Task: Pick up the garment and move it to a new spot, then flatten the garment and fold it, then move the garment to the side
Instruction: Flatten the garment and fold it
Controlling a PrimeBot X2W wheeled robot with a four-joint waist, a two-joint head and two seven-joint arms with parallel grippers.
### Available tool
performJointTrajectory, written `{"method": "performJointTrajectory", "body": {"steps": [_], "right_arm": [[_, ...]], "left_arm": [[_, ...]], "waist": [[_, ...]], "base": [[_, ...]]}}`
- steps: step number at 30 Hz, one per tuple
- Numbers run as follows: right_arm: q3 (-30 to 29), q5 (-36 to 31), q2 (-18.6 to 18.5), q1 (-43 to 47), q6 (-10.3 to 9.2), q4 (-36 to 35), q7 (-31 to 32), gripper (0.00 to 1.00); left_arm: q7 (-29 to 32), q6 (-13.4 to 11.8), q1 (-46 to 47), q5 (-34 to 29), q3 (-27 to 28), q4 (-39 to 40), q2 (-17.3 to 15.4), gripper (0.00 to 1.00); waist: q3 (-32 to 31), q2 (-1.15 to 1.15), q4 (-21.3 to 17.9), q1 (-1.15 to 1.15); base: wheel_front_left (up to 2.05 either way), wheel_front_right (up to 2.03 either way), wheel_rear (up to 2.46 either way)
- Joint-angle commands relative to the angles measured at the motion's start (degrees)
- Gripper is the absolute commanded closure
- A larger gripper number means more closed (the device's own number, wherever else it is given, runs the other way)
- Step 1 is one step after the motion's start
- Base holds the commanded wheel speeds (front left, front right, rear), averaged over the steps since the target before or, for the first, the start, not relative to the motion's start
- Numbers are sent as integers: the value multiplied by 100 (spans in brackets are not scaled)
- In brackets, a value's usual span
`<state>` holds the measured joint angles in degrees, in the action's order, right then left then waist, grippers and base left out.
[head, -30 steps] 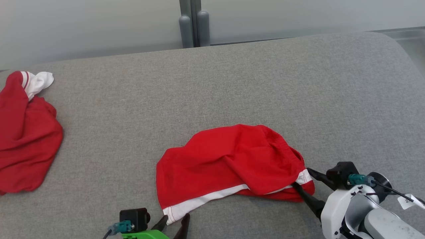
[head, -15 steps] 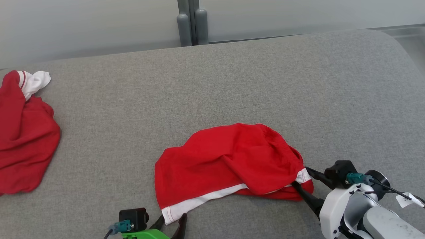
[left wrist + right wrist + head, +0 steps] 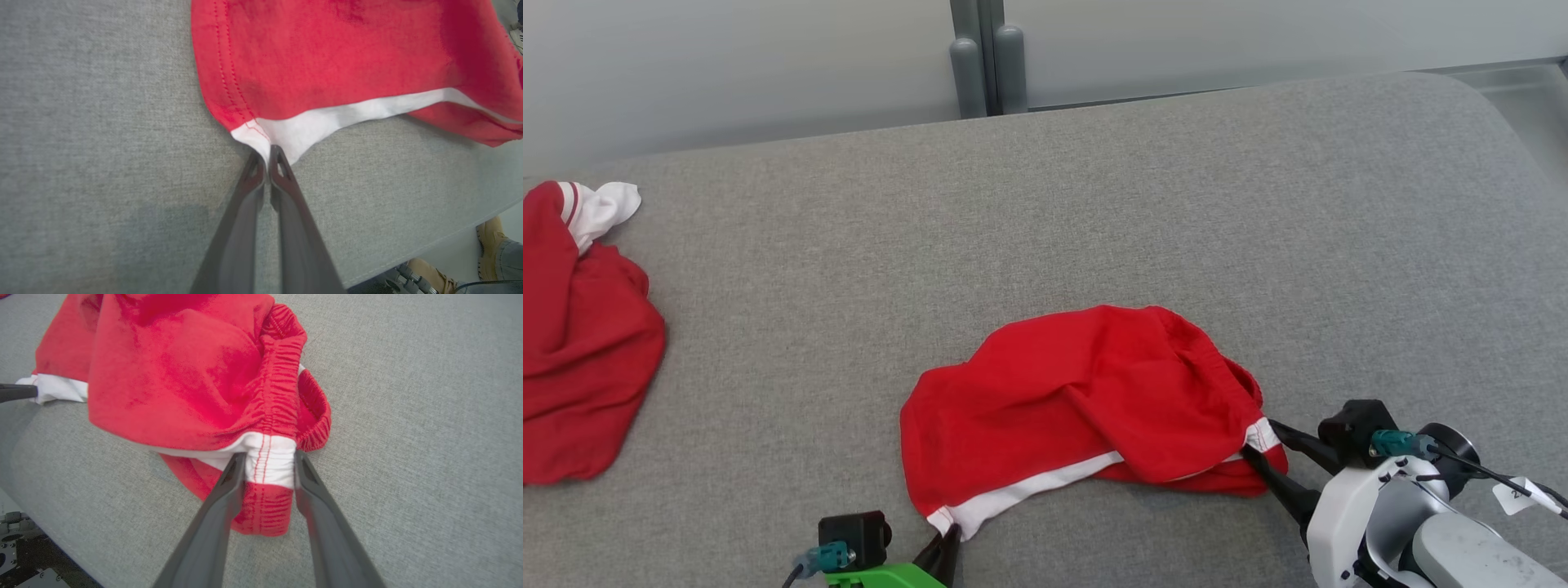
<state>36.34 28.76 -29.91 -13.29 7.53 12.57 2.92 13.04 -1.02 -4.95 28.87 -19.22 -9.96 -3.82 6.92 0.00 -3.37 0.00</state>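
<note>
The garment (image 3: 1086, 392), a pair of red shorts with white trim, lay crumpled on the grey padded surface (image 3: 1094, 204), near its near edge and right of centre. The left gripper (image 3: 267, 157) was clenched on the near-left corner of the garment, pinching the white hem band (image 3: 327, 122) between its fingertips. The right gripper (image 3: 269, 461) stood at the garment's right end, beside the elasticated waistband (image 3: 278, 388). Its fingers (image 3: 233, 473) were apart, one on each side of a white strip of fabric and touching it. They were not yet clamping the strip. A second red garment (image 3: 580, 343) lay bunched at the far left, well apart from the first.
</note>
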Motion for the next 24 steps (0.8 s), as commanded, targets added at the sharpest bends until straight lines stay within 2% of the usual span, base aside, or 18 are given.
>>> {"method": "performJointTrajectory", "body": {"steps": [1, 5, 7, 14, 18, 19, 24], "right_arm": [[19, 57, 9, -62, -8, 15, -34, 42], [28, 43, 1, -60, -8, 17, -44, 40], [29, 39, -9, -58, -8, 9, -40, 43], [44, 69, -12, -36, -8, -18, -7, 64], [20, 123, -11, -16, -8, 19, -4, 97], [4, 124, -12, -9, -8, 14, -14, 100], [-123, 277, -21, 88, -8, -117, -70, 100]], "left_arm": [[-36, 1, 75, 19, 0, -12, -30, 100], [-50, 12, 69, 37, -10, -22, -34, 100], [-58, 19, 73, 58, -16, -24, -35, 100], [-68, 21, 89, 104, -9, 8, -60, 100], [-87, 20, 81, 130, -8, 30, -70, 100], [-101, 24, 68, 146, -4, 50, -69, 100], [-146, 18, -20, 245, 71, 270, -65, 100]], "waist": [[-15, 0, -7, 0], [-36, 0, -12, 0], [-48, 0, -12, 0], [-63, 0, -3, 0], [-64, 0, -1, 0], [-67, 0, -4, 0], [-81, 0, -24, 0]], "base": [[0, 0, 0], [0, 0, 0], [0, 0, 0], [0, 0, 0], [0, 0, 0], [0, 0, 0], [0, 0, 0]]}}
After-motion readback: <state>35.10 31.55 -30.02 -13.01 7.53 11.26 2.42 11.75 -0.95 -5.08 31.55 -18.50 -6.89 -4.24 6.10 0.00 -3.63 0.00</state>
